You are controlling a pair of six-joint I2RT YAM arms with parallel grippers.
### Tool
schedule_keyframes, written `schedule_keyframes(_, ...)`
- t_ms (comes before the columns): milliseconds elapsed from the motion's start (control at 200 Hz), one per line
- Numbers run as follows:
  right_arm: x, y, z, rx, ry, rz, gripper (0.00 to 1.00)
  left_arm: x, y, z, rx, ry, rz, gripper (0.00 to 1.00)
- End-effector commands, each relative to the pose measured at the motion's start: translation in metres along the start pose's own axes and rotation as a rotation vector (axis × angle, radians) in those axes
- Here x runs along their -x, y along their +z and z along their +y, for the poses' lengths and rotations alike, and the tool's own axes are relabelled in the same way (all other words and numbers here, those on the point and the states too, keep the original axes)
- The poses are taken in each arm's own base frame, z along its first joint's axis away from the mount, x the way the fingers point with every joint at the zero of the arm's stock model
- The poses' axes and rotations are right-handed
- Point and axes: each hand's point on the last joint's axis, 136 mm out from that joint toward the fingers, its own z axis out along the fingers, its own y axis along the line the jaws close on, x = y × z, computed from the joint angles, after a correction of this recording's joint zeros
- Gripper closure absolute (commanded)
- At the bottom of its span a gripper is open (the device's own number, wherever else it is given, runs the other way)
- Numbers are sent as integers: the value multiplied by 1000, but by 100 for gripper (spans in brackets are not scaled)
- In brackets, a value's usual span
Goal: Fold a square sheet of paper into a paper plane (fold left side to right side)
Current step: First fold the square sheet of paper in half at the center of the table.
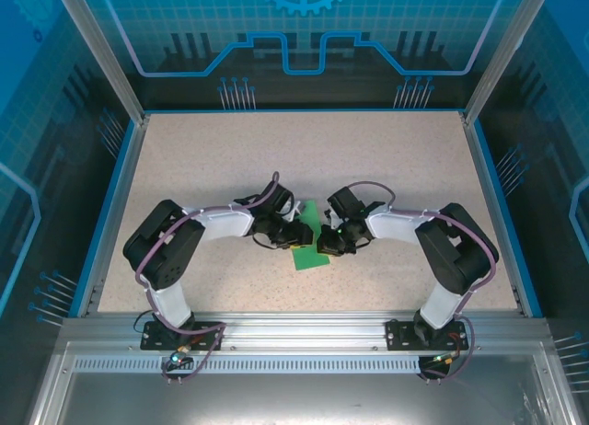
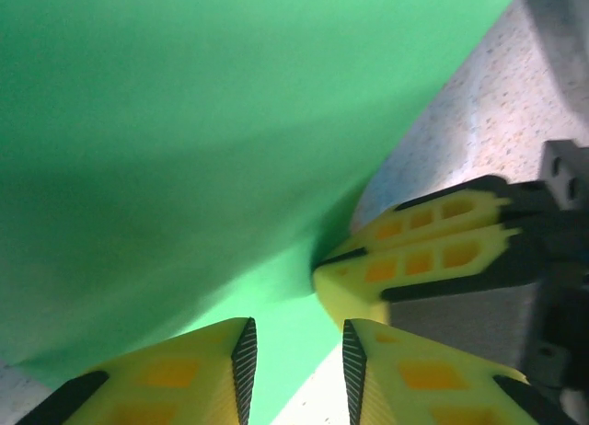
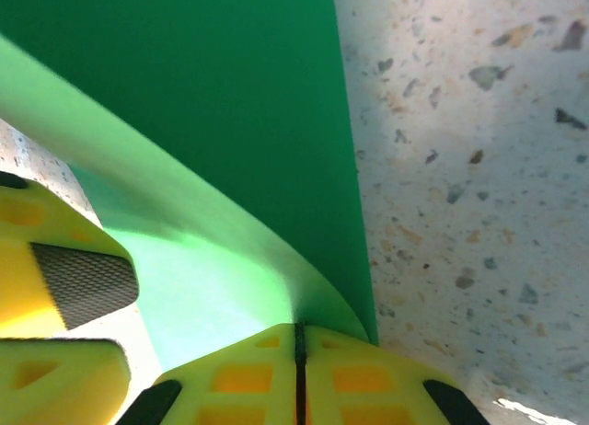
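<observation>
Speckled beige table [image 1: 230, 167] lies inside an enclosure with blue-lit glass walls [image 1: 304, 39], and in the top view the two arms bend toward each other and meet near the middle of the surface. Between them lies the green sheet of paper [image 1: 309, 253], with the left gripper [image 1: 296, 234] on its left side and the right gripper [image 1: 329, 241] on its right side, both so close to the sheet that the jaws are too small to read here. From the left wrist, the sheet of paper [image 2: 202, 140] covers most of the picture as a lifted, tilted surface, and the table [image 2: 488, 112] shows at the right. At the bottom, the left gripper [image 2: 294, 338] has its yellow fingers [image 2: 198, 374] a narrow gap apart, with green paper showing through the gap (whether the pads touch it I cannot tell). The right gripper [image 2: 336, 270] comes in from the right with its two fingers pressed together at the paper's edge. From the right wrist, the sheet of paper [image 3: 212, 103] lies flat on the table [image 3: 460, 167] with a straight right edge, and a paler layer curls up over it. This curl runs down into the seam of the right gripper [image 3: 298, 331], whose jaws are closed on it. At the left, the left gripper [image 3: 120, 328] shows one black ribbed pad, its fingers apart.
</observation>
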Motion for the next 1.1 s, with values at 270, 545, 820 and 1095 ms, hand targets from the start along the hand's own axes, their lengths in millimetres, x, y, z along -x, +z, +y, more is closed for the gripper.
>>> schedule_keyframes(270,-12,8,-29,-138,38,42,91,14,3,23,63,-61,-41,66)
schedule_keyframes(545,-19,8,-41,-194,40,75,90,22,8,35,85,-106,-58,66)
schedule_keyframes(820,-20,6,-38,-183,40,76,90,37,8,57,127,-138,-84,65)
schedule_keyframes(1095,-21,6,-39,-185,47,78,90,57,0,63,113,-159,-125,65)
